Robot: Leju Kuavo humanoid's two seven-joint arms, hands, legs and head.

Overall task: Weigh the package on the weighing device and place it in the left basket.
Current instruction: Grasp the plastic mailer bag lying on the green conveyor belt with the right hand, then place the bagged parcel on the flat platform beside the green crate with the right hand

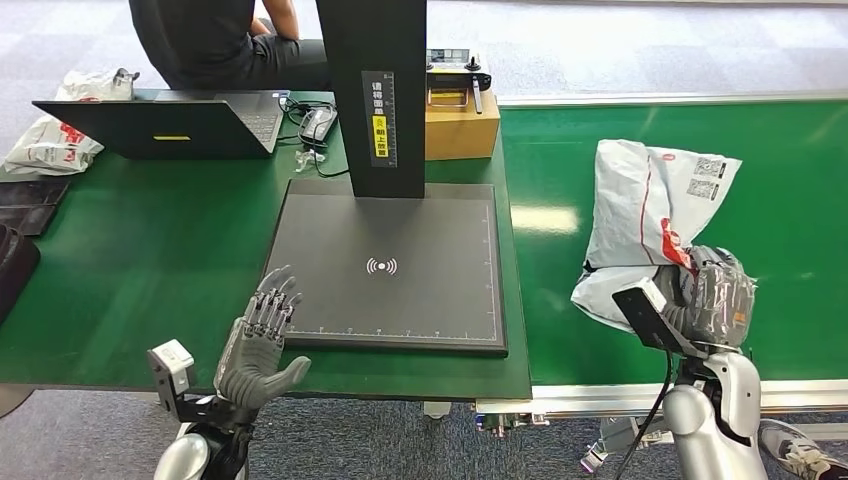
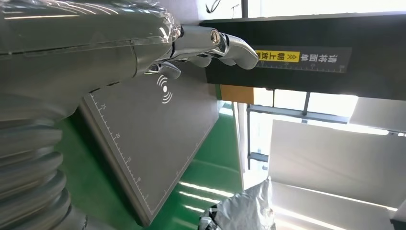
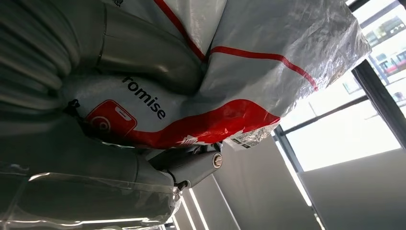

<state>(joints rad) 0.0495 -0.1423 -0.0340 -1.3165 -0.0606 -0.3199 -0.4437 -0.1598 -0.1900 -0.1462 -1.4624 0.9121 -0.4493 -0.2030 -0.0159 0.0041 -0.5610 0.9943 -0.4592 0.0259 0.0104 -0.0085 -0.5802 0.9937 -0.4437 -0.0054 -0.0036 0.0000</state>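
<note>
The right hand (image 1: 712,292) has hold of the package (image 1: 650,215) at the lower right of the frame, over the green belt (image 1: 790,240) beside the table (image 1: 150,260). In the right wrist view its fingers (image 3: 191,165) and thumb are closed on a fold of the bag, the plastic bunched between them. The left hand (image 1: 262,345) waits at the lower left with its fingers spread and nothing in them, held near the front left corner of the weighing device (image 1: 400,265); whether it rests on the table I cannot tell.

To my eye the step now is to carry the package across and lay it on the dark plate. The grip looks to be on the bag's near end only, so I would lift it well clear of the belt before swinging leftward, or the far end may drag and catch on the plate's raised edge. The black column (image 1: 372,95) stands at the back of the plate, so the bag should come down toward the front middle, around the white wireless mark, with all of it on the plate and none hanging over the side. The left hand ought to stay off the plate, or the reading would be spoiled.

The package is a soft white courier bag with red stripes, a red logo patch and printed labels with square codes near its far end. It is crumpled and shiny, and I judge it limp and slippery, likely to sag and shift when lifted.
</note>
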